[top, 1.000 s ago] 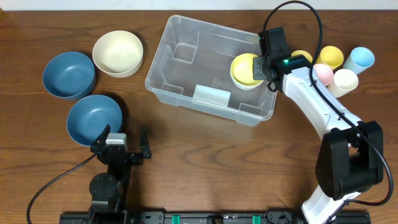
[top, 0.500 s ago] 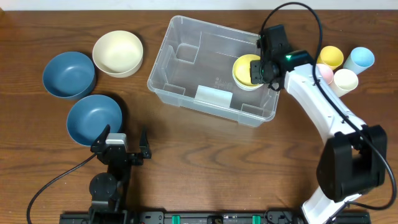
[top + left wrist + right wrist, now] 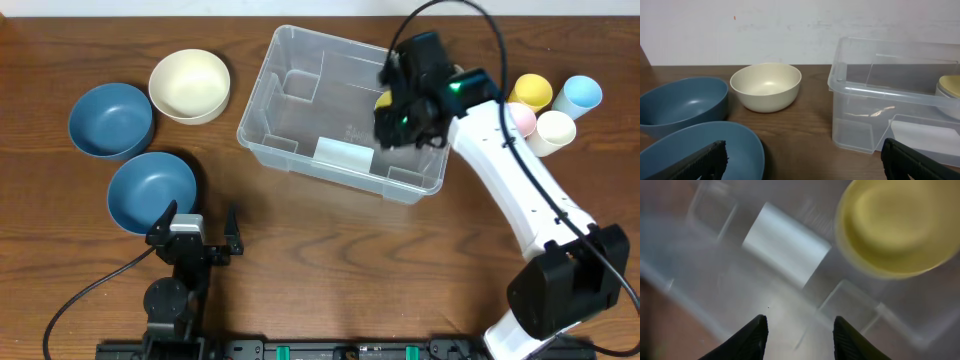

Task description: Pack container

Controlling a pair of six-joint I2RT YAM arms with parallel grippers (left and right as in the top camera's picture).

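The container (image 3: 300, 120) lies in the middle of the table (image 3: 350, 270), slightly turned. The right gripper (image 3: 398, 118) hangs over the right end of the container, within the line of its rim. Its jaws stand partly open and nothing is between them. In the right wrist view the fingers (image 3: 747, 337) point down at the clear floor and the moulded ridges of the container. A yellow bowl (image 3: 897, 227) lies in the container just beyond the jaws, apart from both fingers. The left gripper (image 3: 198, 228) is well apart from the container, at its near left side, well above the table. Its jaws are wide and also empty, and the container stands ahead of them to the right. Left of the container are a cream bowl (image 3: 189, 85) and two blue bowls (image 3: 110, 120), and right of the container stand some cups (image 3: 555, 128)
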